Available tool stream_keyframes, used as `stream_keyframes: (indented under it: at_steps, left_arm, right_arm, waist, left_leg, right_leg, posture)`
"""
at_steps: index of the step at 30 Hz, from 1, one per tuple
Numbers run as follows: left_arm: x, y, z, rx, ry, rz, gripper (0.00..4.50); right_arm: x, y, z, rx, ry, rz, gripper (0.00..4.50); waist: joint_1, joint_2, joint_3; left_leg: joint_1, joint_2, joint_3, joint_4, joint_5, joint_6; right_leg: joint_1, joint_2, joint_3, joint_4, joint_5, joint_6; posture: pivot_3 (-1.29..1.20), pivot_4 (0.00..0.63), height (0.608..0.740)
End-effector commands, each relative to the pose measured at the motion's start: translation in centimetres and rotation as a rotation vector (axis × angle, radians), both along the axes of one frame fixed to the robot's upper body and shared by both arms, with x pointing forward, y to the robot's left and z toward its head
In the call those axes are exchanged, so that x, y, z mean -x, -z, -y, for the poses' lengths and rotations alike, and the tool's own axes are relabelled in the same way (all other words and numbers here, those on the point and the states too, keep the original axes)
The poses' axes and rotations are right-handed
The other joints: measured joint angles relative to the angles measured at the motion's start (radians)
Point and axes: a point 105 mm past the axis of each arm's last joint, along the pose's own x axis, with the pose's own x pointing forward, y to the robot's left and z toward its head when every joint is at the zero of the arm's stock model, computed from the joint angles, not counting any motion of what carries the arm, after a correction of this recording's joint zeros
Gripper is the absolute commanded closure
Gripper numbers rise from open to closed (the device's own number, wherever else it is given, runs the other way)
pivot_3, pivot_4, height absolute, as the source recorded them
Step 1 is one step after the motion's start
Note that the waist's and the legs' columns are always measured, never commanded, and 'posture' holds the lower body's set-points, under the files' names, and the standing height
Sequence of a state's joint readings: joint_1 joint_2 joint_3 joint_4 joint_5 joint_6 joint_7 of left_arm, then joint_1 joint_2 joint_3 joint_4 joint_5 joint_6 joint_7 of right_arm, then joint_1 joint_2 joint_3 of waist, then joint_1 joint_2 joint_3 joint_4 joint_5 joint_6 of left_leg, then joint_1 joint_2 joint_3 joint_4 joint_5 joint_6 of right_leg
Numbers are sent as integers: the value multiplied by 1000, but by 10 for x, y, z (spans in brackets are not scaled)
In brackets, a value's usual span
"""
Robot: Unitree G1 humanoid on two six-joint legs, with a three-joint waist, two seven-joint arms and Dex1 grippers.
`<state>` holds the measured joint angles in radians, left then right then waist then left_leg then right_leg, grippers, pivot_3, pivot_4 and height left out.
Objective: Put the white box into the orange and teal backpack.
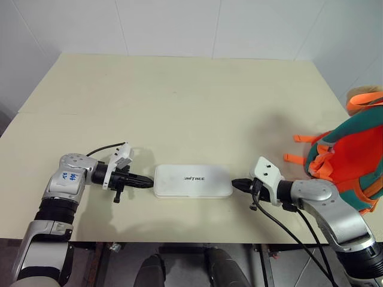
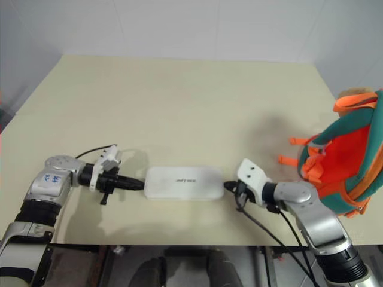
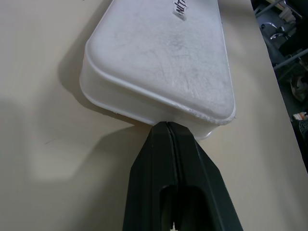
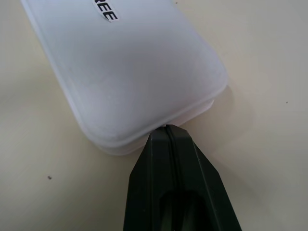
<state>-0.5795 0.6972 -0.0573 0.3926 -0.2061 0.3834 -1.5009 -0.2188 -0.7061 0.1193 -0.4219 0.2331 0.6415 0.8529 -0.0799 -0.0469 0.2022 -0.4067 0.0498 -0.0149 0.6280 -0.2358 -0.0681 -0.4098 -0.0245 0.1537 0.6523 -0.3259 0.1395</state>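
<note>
Fingertips of both arms sit at the two short ends of the white box (image 1: 192,181), which lies flat on the tabletop (image 1: 179,101) near its front edge, long axis running side to side. The left gripper (image 1: 148,182) meets the box's left end and the right gripper (image 1: 236,185) its right end; each has its fingers pressed together, tip against the box's side wall rather than pinching it. So the box is squeezed between the two arms, equally near to both, and any lift turns on that end-to-end pressure holding. Farther off, to the right of the box and well apart from it, the orange and teal backpack (image 1: 353,161) stands at the tabletop's right edge. Its far side is cut off, and its opening cannot be made out.
</note>
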Motion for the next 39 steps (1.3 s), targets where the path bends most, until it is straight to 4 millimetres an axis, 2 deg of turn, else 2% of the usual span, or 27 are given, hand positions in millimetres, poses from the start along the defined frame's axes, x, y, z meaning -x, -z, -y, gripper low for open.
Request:
stream_keyframes:
  at_steps: [1,7,15,18,22,24,25,26,31,36,38,39]
  left_arm:
    - [0,-9,12,51,64,65,4488]
    - [-13,-16,2,67,-20,123,4488]
    - [-21,-34,-16,115,-150,178,4488]
    - [-17,-33,-23,86,-181,166,4488]
    - [-24,-31,-40,11,-318,138,4488]
    - [-38,-31,-54,-13,-483,69,4117]
    - [-41,-36,-56,20,-512,67,3927]
    - [-42,-38,-57,36,-534,57,3558]
    - [-46,-60,-54,178,-572,51,2123]
    - [-42,-62,-49,249,-575,-41,624]
    - [-40,-62,-46,290,-576,-100,11]
    - [-39,-62,-46,305,-578,-122,11]
  right_arm:
    - [17,-9,-24,-60,-137,17,4500]
    - [11,-6,-10,-43,-79,26,4500]
    - [0,-13,25,12,17,58,4500]
    - [-3,-16,33,22,31,68,4500]
    - [-10,-25,44,33,73,117,4500]
    - [-8,-28,46,23,74,103,3941]
    - [-7,-29,46,18,68,94,3632]
    - [-6,-30,47,17,67,95,3225]
    - [-7,-32,49,19,64,99,1629]
    - [-12,-27,49,31,88,122,20]
    - [-16,-22,49,46,104,133,0]
    - [-17,-21,49,51,109,137,0]
  waist:
    - [1,0,0]
    - [1,0,0]
    - [1,0,0]
    - [-1,0,0]
    - [-1,0,0]
    - [-1,0,0]
    - [0,0,0]
    - [1,0,0]
    - [1,0,0]
    - [-2,0,0]
    - [-1,0,0]
    - [-1,0,0]
  left_leg:
    - [0,0,0,0,0,0]
    - [0,0,0,0,0,0]
    - [0,0,0,0,0,0]
    - [0,0,0,0,0,0]
    - [0,0,0,0,0,0]
    - [0,0,0,0,0,0]
    - [0,0,0,1,0,0]
    - [0,0,0,1,0,0]
    - [0,0,-1,0,0,0]
    - [0,0,0,-1,0,0]
    - [0,0,0,0,0,0]
    - [0,0,0,0,0,0]
  right_leg:
    - [0,0,0,0,0,0]
    - [0,0,0,0,0,0]
    - [0,0,0,0,0,0]
    - [0,0,0,0,0,0]
    - [0,0,0,0,0,0]
    - [0,0,0,0,0,0]
    - [0,0,0,0,0,0]
    - [0,0,0,0,0,1]
    - [0,0,0,0,0,1]
    - [0,0,0,0,0,1]
    - [0,0,0,0,0,1]
    - [0,0,0,0,0,1]
  posture:
    - [0,150,740]
    - [0,150,740]
    - [0,150,740]
    - [0,150,740]
    - [0,150,740]
    - [0,150,740]
    - [0,150,740]
    - [0,150,740]
    - [0,150,740]
    - [0,150,740]
    - [0,150,740]
    - [0,150,740]
